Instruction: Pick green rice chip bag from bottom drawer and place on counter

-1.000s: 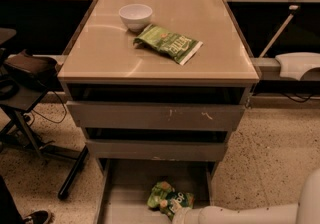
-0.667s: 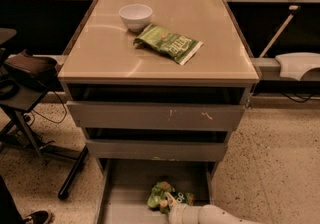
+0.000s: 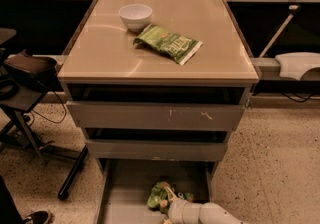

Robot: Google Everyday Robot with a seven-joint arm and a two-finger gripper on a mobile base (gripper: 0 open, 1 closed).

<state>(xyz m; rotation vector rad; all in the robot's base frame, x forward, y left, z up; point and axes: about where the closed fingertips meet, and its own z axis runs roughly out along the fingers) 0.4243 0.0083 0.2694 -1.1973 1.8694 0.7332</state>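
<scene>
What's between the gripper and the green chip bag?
Nothing, in the camera view: the gripper meets the green rice chip bag inside the bottom drawer.

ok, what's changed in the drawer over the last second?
The gripper has edged left inside the bottom drawer, closing on the right side of the green rice chip bag. The arm is still at the frame's bottom edge. The bag hasn't moved or lifted. On the counter, the bowl and darker green bag are unchanged.

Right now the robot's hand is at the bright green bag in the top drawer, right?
Not the top one. The camera view shows the hand at the bright green bag in the pulled-out bottom drawer, the lowest of the cabinet.
</scene>
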